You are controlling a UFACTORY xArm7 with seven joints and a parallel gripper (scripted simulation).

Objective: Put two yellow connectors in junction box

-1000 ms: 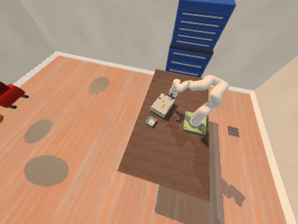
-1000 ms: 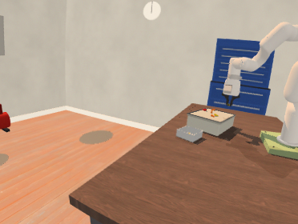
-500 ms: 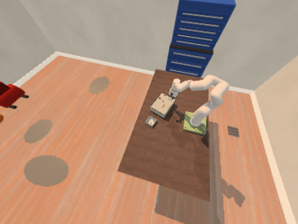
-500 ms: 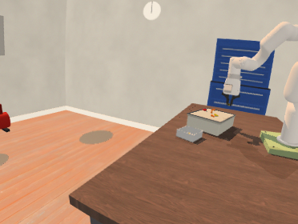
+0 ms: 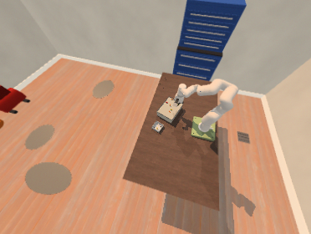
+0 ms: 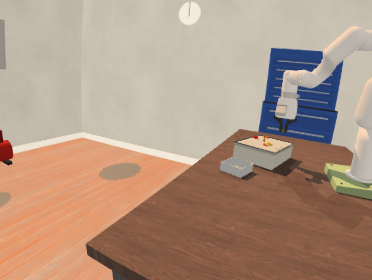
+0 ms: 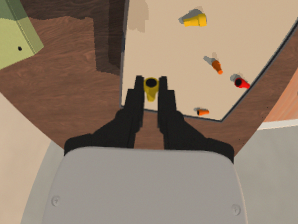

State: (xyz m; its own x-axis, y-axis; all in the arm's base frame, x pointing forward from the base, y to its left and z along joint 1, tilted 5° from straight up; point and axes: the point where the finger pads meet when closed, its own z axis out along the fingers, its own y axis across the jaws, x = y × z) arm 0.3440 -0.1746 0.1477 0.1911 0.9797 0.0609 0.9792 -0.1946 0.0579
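While the lid [image 5: 165, 110] [image 6: 255, 143] [image 7: 165, 40] lies below, the claw [image 5: 178, 101] [image 6: 284, 128] [image 7: 151, 87] grips a yellow connector [image 7: 151, 89].
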